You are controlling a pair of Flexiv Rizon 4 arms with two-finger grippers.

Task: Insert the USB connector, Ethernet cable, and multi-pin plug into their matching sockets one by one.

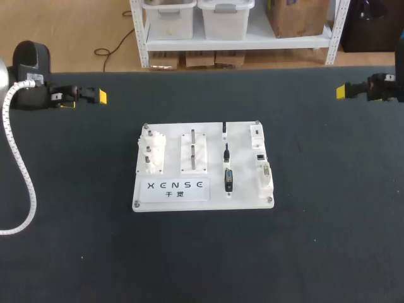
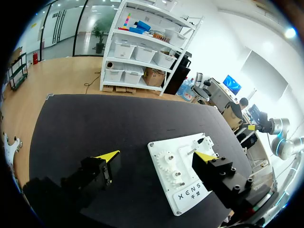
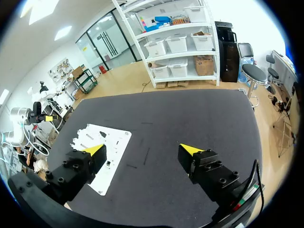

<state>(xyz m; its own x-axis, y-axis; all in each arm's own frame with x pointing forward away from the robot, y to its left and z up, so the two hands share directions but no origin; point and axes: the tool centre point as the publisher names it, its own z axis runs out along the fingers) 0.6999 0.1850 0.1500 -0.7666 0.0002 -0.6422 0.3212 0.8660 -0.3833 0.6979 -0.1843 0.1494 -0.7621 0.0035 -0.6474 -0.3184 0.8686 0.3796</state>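
Observation:
A white practice board (image 1: 170,197) lies flat at the table's middle. In a column on it lie a thin black USB connector (image 1: 225,129), a small black cable plug (image 1: 226,152) and a wider black multi-pin plug (image 1: 228,180). White socket blocks (image 1: 262,165) line its right edge. My left gripper (image 1: 95,96) hovers at the far left, well away from the board, open and empty. In the left wrist view the left gripper (image 2: 156,156) has the board (image 2: 187,194) ahead between its spread fingers. My right gripper (image 1: 348,91) hovers at the far right, open and empty. In the right wrist view the right gripper (image 3: 142,151) has the board (image 3: 118,140) off to one side.
White gear pieces (image 1: 151,153) and a slotted block (image 1: 194,151) fill the board's left half. The black table top (image 1: 315,240) surrounds the board. A white corrugated hose (image 1: 22,170) from my left arm trails over the left side.

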